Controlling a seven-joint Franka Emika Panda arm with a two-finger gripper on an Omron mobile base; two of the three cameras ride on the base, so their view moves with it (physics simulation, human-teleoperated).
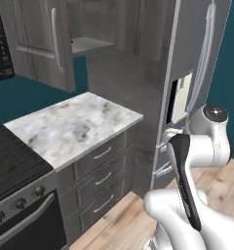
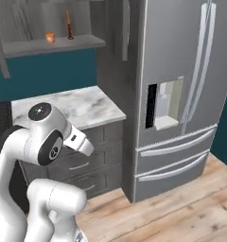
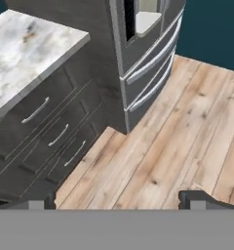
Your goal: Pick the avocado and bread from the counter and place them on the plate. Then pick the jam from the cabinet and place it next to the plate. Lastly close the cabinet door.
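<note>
The jam (image 2: 50,38), a small orange jar, stands on the shelf of the open cabinet (image 2: 54,46). The cabinet door (image 1: 41,46) hangs swung open, its silver bar handle (image 1: 54,39) facing me. The marble counter (image 1: 75,124) lies bare where I see it, and shows as the counter (image 3: 21,53) at the hand view's upper left. My gripper (image 3: 118,200) is open with nothing between its fingertips (image 3: 187,197); it looks down at the wooden floor, away from the counter. The avocado, bread and plate are out of view.
An orange candle in a dark-red holder (image 2: 69,23) stands beside the jar. A steel fridge (image 2: 181,85) stands right of the counter. Grey drawers (image 1: 102,173) sit under the counter, and a black stove (image 1: 14,161) is to its left. Wooden floor (image 3: 177,127) lies open in front.
</note>
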